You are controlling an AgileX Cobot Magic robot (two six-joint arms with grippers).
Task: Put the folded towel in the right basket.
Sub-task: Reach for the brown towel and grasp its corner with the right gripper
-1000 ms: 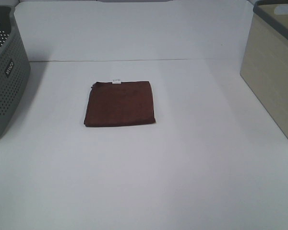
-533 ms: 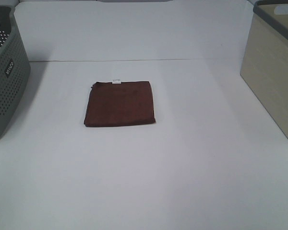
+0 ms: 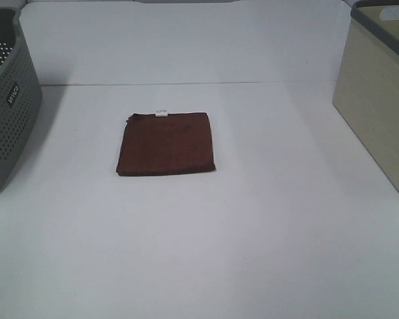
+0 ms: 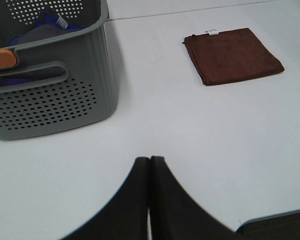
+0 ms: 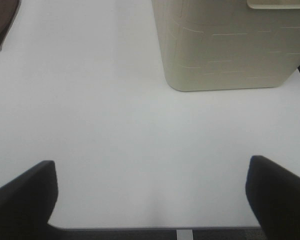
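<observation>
At the far left of the overhead frame stands the grey perforated basket (image 3: 6,113); my left wrist view shows cloth (image 4: 45,27) inside it. My left pincer (image 4: 149,160) is pressed together, fingers touching, holding nothing. The folded towel (image 3: 166,143), dark brown, lies flat on the white surface (image 3: 253,232) just left of frame centre, well apart from both baskets. The beige right basket (image 3: 379,100) fills the right edge. My right pincer (image 5: 150,162) gapes wide, empty.
</observation>
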